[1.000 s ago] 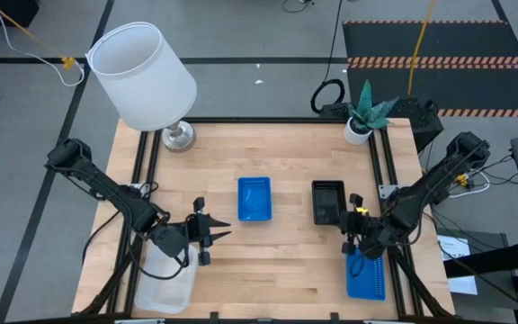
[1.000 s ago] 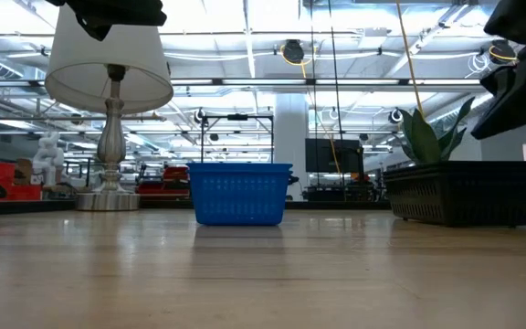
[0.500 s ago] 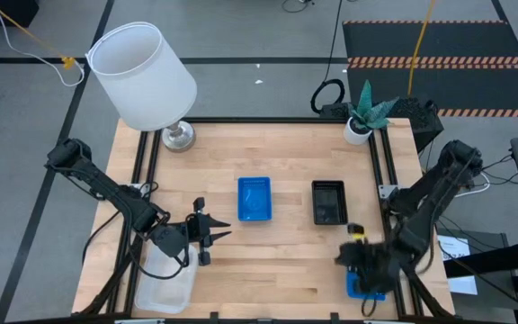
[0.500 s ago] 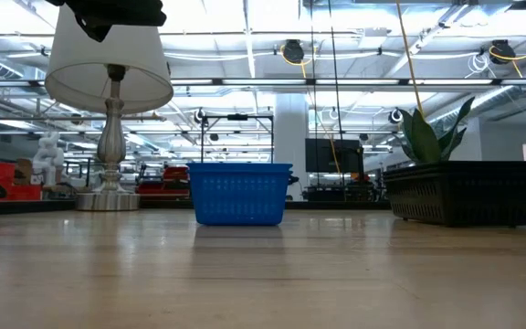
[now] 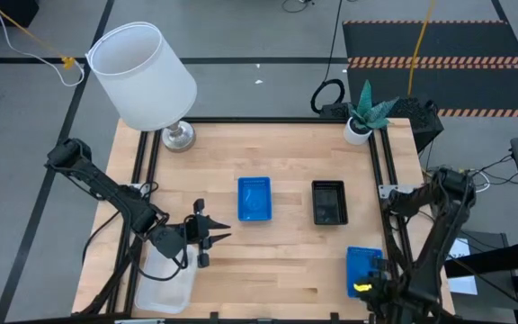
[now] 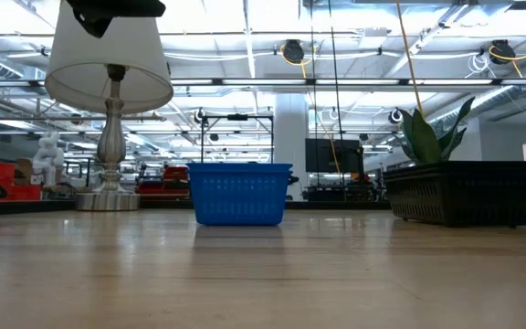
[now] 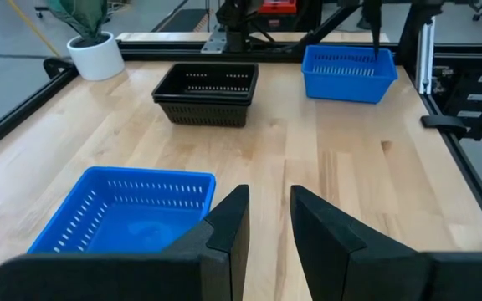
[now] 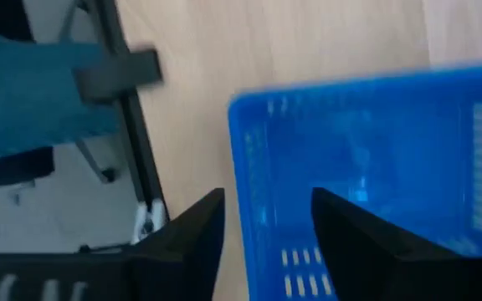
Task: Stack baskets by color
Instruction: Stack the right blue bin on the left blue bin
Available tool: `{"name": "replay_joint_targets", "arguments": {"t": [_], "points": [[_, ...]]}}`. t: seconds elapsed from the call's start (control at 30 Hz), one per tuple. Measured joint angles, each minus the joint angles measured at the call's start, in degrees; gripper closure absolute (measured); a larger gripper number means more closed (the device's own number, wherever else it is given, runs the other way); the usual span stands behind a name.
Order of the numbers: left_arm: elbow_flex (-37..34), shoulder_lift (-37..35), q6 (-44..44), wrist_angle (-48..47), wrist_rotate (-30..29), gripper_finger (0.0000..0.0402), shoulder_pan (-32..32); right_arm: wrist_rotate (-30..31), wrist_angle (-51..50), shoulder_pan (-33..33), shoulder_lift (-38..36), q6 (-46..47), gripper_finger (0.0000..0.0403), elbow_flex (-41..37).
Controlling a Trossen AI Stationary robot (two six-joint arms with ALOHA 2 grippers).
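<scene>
One blue basket [image 5: 254, 199] rests on its bottom at the table's middle, with a black basket [image 5: 329, 202] to its right. A second blue basket [image 5: 361, 266] lies near the right near corner. A clear basket [image 5: 165, 286] lies at the near left corner. My right gripper [image 8: 267, 199] hovers open over the near end of the second blue basket [image 8: 375, 167], pointing steeply down, one basket wall showing between its fingers; touch cannot be told. My left gripper [image 7: 268, 192] waits open left of the middle blue basket [image 7: 120, 213], nothing between its fingers.
A lamp with a large white shade [image 5: 142, 76] stands at the far left corner. A small potted plant [image 5: 364, 121] is at the far right corner. Dark frame rails [image 5: 387, 180] run along the table's sides. Bare wood lies between the baskets and the near edge.
My right gripper has swung from beside the black basket toward the table's near edge, tipping to point more steeply down, and now stands over the near end of the right blue basket. The baskets have stayed in place.
</scene>
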Motion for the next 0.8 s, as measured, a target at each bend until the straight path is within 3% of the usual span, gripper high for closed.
{"name": "replay_joint_targets", "arguments": {"t": [0.13,0.3,0.47,0.67,0.8], "points": [[-0.01,0.00,0.65,0.44,-0.02,0.0309,0.46,-2.07,0.03,1.77,1.40,2.41,0.0209,0.00],[-0.01,0.00,1.74,1.52,-0.02,0.0309,1.27,-2.94,0.08,2.18,2.50,1.95,0.0218,-0.09],[-0.01,0.00,2.46,4.16,1.49,0.0309,1.40,-6.81,2.30,2.10,3.27,1.66,0.0270,-2.78],[-0.01,0.00,5.82,8.68,1.97,0.0309,1.40,-12.13,4.00,1.26,2.63,3.04,0.0379,-3.82],[0.79,0.51,9.30,12.36,3.11,0.0309,1.40,-12.06,2.25,0.07,1.26,2.99,0.0391,-1.76]]}}
